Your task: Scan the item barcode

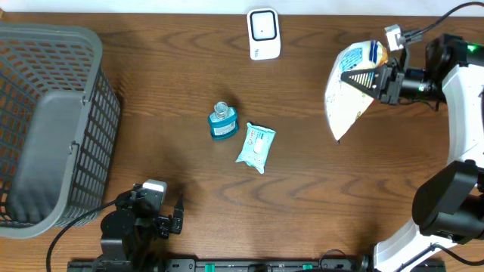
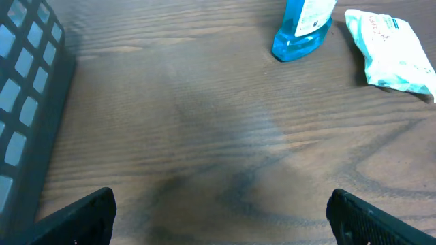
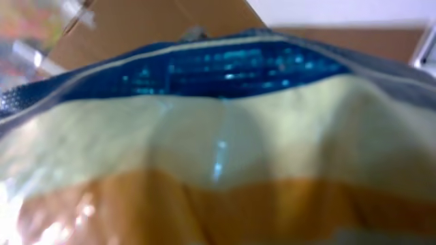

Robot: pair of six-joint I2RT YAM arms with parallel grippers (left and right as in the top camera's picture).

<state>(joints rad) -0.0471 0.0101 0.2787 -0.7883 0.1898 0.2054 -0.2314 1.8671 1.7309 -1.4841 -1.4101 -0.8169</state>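
The step in hand looked like the presenting of an item to the reader. The right gripper (image 1: 363, 78) was pressed together on a cream snack bag (image 1: 349, 106) with a blue band and an orange band. It pinched the bag at its upper part and held it up off the desk (image 1: 318, 196), with the rest hanging below and ahead of the fingers. In the right wrist view the bag filled most of the frame, too blurred to show any barcode.

The white scanner (image 1: 264, 34) lay ahead of that gripper, past the bag and well apart from it, towards the far edge of the desk. The next move probably called for letting the bag go onto the desk, near the middle. Which face bears the code could not be told.

The left gripper (image 2: 221, 195) was spread wide and held nothing, low over bare desk. A blue bottle (image 2: 303, 27) and a wipes pack (image 2: 392, 51) lay ahead of it and to its right, just beside each other. The grey basket (image 1: 91, 113) stood close on its left, and nothing showed inside it.
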